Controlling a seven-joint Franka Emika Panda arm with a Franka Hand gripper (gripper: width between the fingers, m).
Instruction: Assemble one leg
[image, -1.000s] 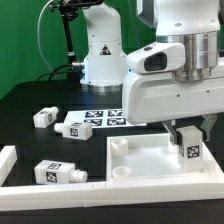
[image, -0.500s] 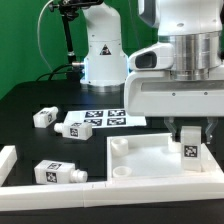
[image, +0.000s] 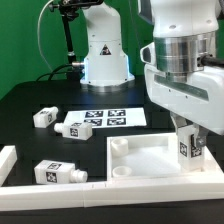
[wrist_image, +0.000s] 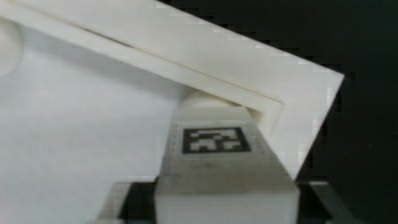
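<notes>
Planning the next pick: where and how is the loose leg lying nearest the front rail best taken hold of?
Grip the leg across its long flat sides at mid-length, coming from straight above. It lies flat on the table, square-sectioned, with open space around it. The tool already holds another leg.

The gripper holds the leg upright over the white panel's near right corner; three loose legs lie left.
</notes>
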